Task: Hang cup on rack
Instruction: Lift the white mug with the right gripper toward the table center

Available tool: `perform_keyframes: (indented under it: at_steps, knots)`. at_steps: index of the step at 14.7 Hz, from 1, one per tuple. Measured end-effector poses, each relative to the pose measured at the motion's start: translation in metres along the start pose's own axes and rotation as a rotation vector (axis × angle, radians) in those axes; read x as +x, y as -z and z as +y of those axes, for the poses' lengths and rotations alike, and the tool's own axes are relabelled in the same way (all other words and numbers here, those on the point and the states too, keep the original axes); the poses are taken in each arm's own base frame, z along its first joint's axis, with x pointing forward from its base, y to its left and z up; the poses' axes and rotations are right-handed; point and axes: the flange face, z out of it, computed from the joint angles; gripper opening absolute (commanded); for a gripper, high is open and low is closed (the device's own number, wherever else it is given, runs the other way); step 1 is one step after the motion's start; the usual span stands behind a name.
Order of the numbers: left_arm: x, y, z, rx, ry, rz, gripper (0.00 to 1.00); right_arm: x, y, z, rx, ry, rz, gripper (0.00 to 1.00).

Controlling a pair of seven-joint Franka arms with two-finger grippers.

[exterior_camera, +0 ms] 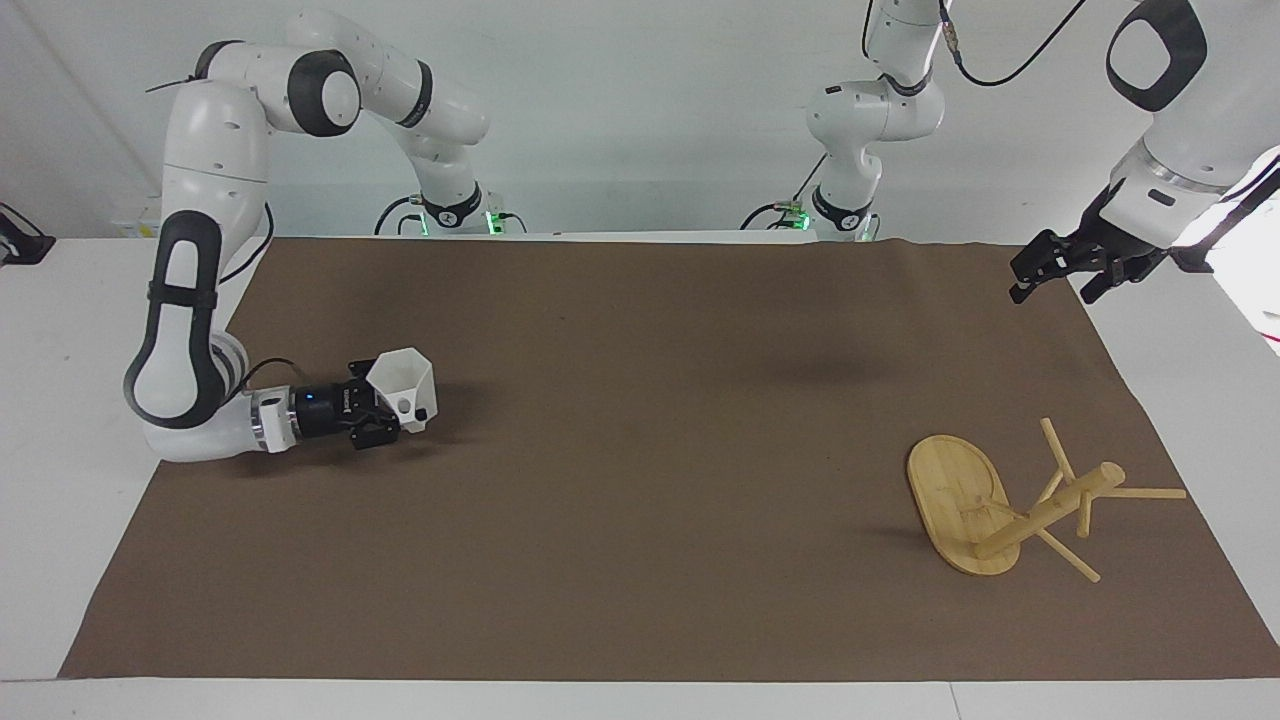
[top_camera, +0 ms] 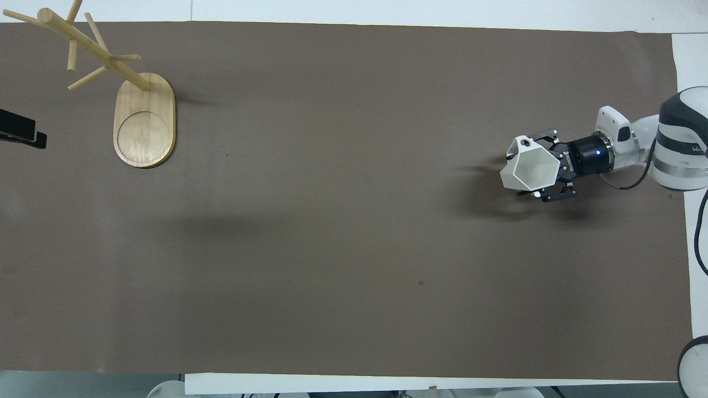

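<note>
The white faceted cup [exterior_camera: 403,383] is held in my right gripper [exterior_camera: 385,408] just above the brown mat, at the right arm's end of the table. Its mouth faces up and its handle, with the hole, points away from the robots. In the overhead view the cup [top_camera: 528,170] sits between the right gripper's [top_camera: 545,168] black fingers. The bamboo rack [exterior_camera: 1050,508] stands upright on its oval base at the left arm's end, also in the overhead view [top_camera: 145,124]. My left gripper [exterior_camera: 1055,275] hangs open and empty in the air near the mat's corner, waiting.
A brown mat [exterior_camera: 640,450] covers most of the white table. Between the cup and the rack lies bare mat [top_camera: 332,193]. The left gripper's tip [top_camera: 19,131] shows at the overhead view's edge, near the rack's base.
</note>
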Motion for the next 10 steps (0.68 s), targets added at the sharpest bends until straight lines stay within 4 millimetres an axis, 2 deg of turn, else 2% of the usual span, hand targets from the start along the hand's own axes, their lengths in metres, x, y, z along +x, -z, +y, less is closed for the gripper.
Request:
perform_keyframes:
  at_steps: [2,3,7,10]
  knots:
    - [0.000,0.000,0.000,0.000,0.000,0.000,1.00,0.039,-0.056,0.021,-0.026,-0.013,0.000,0.36]
    - [0.000,0.000,0.000,0.000,0.000,0.000,1.00,0.049,-0.084,0.029,-0.038,-0.022,0.003,0.36]
    - [0.000,0.000,0.000,0.000,0.000,0.000,1.00,0.057,-0.183,0.057,-0.131,-0.072,0.035,0.36]
    - [-0.005,-0.002,0.010,-0.002,-0.009,-0.037,1.00,0.067,-0.270,0.070,-0.222,-0.124,0.048,0.36]
